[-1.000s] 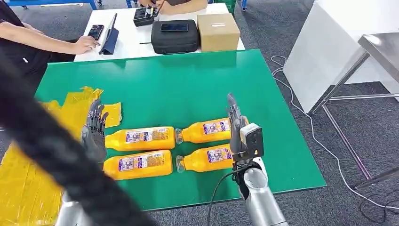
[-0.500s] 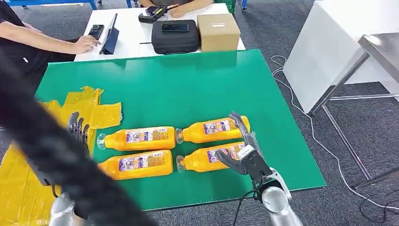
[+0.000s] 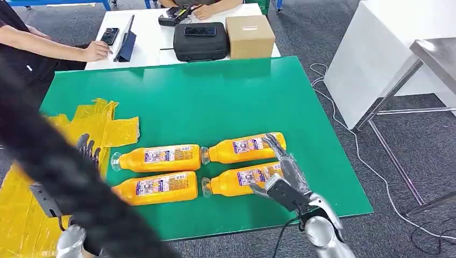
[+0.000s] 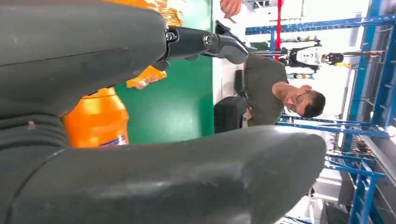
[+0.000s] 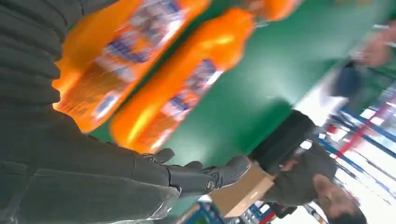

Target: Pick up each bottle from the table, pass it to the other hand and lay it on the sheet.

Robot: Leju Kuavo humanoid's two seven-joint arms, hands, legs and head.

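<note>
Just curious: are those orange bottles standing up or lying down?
Lying down: all four orange bottles rest on their sides on the green table, caps pointing left.

Head view looks down; both wrist views closely share the bottles (image 3: 158, 158).

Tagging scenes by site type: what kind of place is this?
Probably a robot lab or test workshop, not a home. A green table holds staged orange bottles; people sit at a white desk with a black case and devices; blue metal racks stand behind.
</note>
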